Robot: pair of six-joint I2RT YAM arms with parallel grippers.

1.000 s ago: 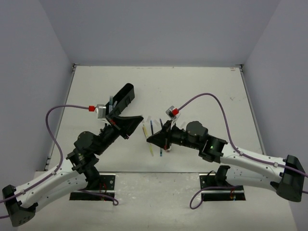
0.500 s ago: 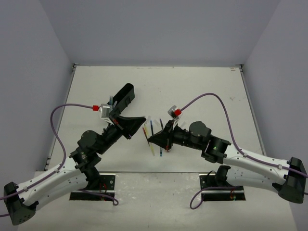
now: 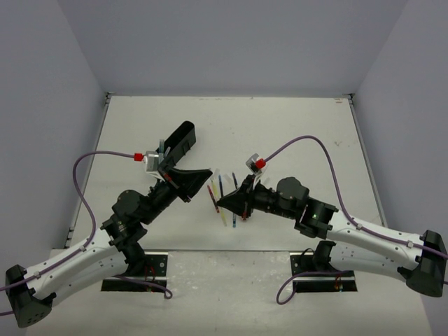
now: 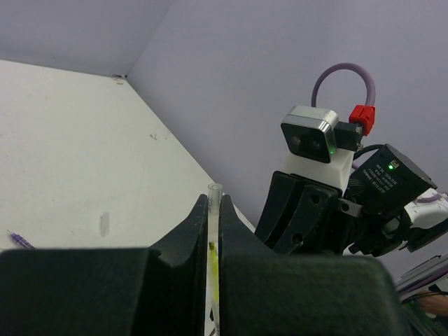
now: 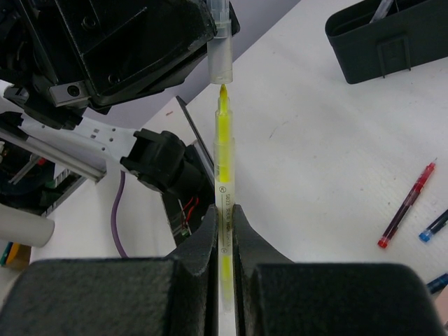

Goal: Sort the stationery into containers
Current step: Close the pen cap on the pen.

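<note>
Your black tray [image 5: 364,42] sits on the table [image 5: 315,154] with two pen ends [image 5: 384,7] poking out of it. Your right gripper [image 5: 222,210] is clamped on the yellow highlighter [image 5: 222,161] up in the air. Its long axis runs straight at the left gripper [image 4: 212,206], nib facing the clear cap [image 5: 220,56] that one's pinching.

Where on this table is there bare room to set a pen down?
Bare table lies between the black organiser tray and the back wall, and along the right edge. The centre is crowded with loose pens.
</note>
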